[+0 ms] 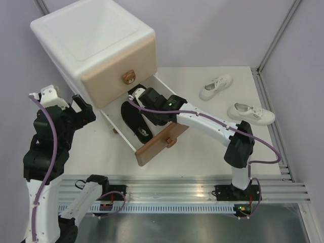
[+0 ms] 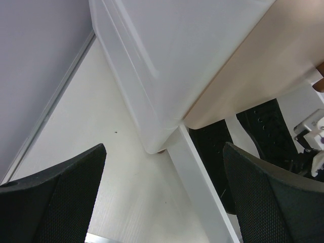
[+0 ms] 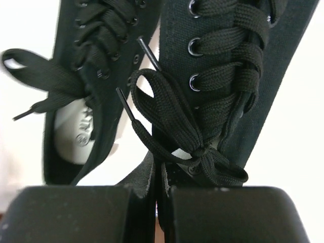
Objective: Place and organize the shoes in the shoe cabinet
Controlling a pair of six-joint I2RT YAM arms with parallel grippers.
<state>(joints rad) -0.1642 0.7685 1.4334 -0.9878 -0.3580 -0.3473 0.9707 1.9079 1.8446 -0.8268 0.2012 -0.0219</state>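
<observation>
Right gripper (image 3: 158,202) is down in the cabinet's (image 1: 91,45) pulled-out lower drawer (image 1: 162,144), pinched tight on one black shoe (image 3: 223,61). Its mate (image 3: 96,50) lies just beside it. Left gripper (image 2: 164,197) hangs wide open and empty by the cabinet's left corner. Both white shoes (image 1: 216,87) sit right of the cabinet.

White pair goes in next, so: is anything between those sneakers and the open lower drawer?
Only the right arm crosses that path, its jaws closed on a black shoe inside the lower drawer.
</observation>
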